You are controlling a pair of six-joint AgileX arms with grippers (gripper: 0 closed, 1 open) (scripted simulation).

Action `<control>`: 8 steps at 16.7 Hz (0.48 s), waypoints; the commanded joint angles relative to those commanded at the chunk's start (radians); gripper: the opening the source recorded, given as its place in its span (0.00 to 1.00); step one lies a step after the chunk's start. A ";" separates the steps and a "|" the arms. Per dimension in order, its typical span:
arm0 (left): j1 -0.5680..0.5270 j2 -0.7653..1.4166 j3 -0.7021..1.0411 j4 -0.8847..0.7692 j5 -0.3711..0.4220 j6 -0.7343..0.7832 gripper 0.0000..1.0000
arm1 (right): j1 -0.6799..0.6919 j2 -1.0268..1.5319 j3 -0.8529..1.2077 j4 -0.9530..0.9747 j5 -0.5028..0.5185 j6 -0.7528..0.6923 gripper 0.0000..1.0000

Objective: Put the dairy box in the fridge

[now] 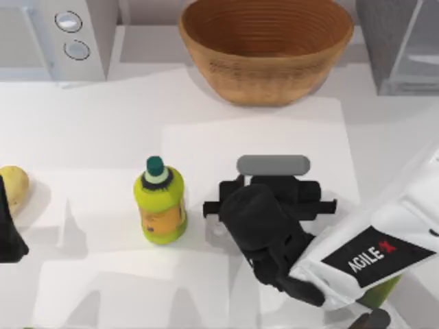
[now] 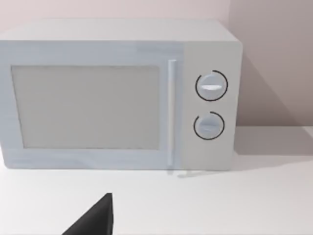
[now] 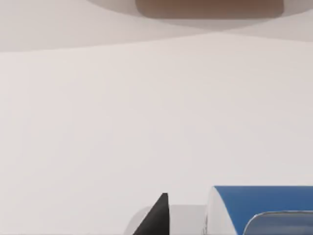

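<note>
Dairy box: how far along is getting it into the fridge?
Done: nothing yet. The dairy box is nowhere near the fridge at the table's back right. In hand: the right pincer is at the box, mid-table. Left: lifting it, carrying it over and setting it inside. The left pincer sits parked at the left edge.

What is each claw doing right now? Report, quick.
Left claw: at the table's left edge, cannot be told.
Right claw: low over the table's middle, next to the milk carton, grip cannot be told.
</note>
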 joint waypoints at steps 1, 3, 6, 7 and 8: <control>0.000 0.000 0.000 0.000 0.000 0.000 1.00 | 0.000 0.000 0.000 0.000 0.000 0.000 0.40; 0.000 0.000 0.000 0.000 0.000 0.000 1.00 | 0.000 0.000 0.000 0.000 0.000 0.000 0.25; 0.000 0.000 0.000 0.000 0.000 0.000 1.00 | 0.000 0.000 0.000 0.000 0.000 0.000 0.02; 0.000 0.000 0.000 0.000 0.000 0.000 1.00 | 0.000 0.000 0.000 0.000 0.000 0.000 0.00; 0.000 0.000 0.000 0.000 0.000 0.000 1.00 | 0.000 0.000 0.000 0.000 0.000 0.000 0.00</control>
